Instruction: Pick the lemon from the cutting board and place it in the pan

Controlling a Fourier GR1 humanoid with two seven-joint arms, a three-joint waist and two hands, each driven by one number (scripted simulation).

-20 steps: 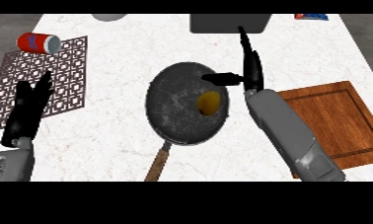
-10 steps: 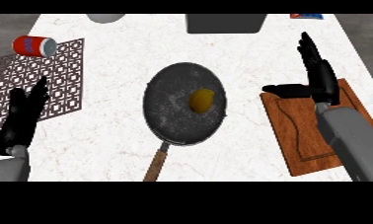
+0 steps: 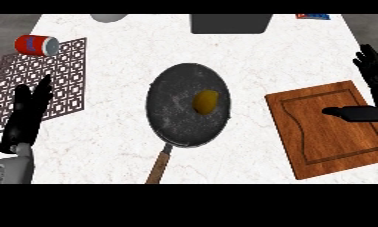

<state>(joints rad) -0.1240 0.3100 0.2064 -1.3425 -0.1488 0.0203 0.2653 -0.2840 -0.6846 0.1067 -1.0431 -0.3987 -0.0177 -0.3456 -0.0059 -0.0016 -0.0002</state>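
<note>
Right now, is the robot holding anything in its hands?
No, nothing is held. The lemon lies in the pan. The right hand is open at the cutting board, and the left hand rests open on the patterned mat.

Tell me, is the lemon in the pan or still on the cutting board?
In the pan: the lemon lies inside its rim, the cutting board bare.
</note>
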